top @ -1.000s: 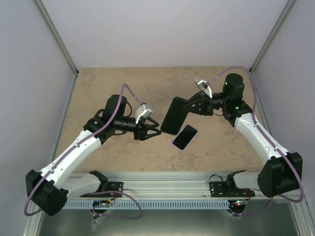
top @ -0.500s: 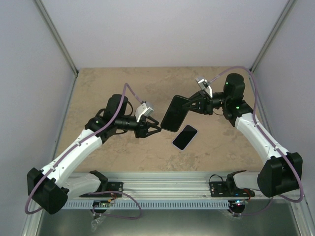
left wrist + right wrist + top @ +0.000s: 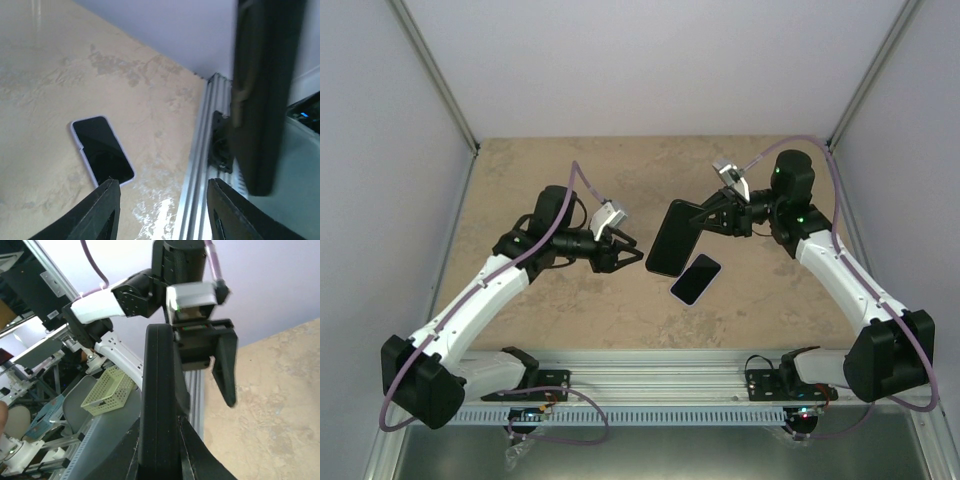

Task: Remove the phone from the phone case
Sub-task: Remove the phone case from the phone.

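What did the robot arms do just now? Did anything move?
The left tool, open and empty, drifted a little toward the far side of the table, away from the lower end of the case. Nothing was grabbed or let go. The right tool still holds the case up, and the phone lies in the same spot.

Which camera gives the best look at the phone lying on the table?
Left wrist: the phone appears large, screen up, nearly whole. The top view shows it small, beside the black case held by the right gripper. The right wrist view misses it.
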Available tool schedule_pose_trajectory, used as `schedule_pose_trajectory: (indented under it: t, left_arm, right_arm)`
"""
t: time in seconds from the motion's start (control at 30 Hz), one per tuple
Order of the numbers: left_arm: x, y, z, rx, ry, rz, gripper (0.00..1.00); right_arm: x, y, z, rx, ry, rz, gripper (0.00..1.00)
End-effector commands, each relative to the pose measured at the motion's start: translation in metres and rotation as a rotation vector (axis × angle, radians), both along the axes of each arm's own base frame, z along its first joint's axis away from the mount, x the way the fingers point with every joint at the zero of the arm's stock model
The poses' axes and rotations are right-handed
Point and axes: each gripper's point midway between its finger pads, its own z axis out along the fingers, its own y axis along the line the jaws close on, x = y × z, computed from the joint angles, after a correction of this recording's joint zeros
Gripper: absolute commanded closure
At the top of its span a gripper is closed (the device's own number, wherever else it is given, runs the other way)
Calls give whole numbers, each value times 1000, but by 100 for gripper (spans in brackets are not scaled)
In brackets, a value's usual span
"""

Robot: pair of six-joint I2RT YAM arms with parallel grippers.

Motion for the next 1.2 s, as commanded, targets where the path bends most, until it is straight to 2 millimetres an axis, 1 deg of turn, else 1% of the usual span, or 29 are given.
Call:
schedule_pose_trajectory:
  t: [0.0,0.03,0.1,0.17,0.33,0.43,0.53,0.63,0.77,0.93,1.1,1.17]
  left_arm:
    - [-32,0,46,-156,-6,-192,50]
    - [-35,0,51,-177,-4,-202,49]
    - [-31,0,55,-190,2,-168,48]
    - [-25,-1,54,-180,-1,-136,48]
    - [-7,-6,47,-160,79,-75,50]
    - [-8,-11,46,-162,110,-111,50]
    - [-18,-16,50,-182,117,-169,52]
    - [-25,-19,51,-201,121,-198,59]
    - [-25,-24,48,-204,135,-194,72]
    - [-17,-27,47,-202,150,-164,84]
    - [-9,-30,48,-206,165,-142,93]
    - [-6,-31,51,-209,164,-133,98]
  right_arm:
    - [8,1,4,-3,-43,-55,100]
    - [11,2,2,-7,-38,-62,100]
    - [14,4,-1,-13,-24,-66,99]
    - [14,8,-3,-16,-15,-56,99]
    - [7,20,-7,-21,-2,-12,99]
    - [5,25,-10,-25,11,7,99]
    - [4,29,-12,-29,19,17,99]
    - [4,31,-16,-34,29,21,99]
    - [2,36,-21,-40,40,33,100]
    - [3,38,-21,-42,42,34,100]
    - [4,38,-17,-39,27,24,99]
    - [5,39,-14,-39,25,20,93]
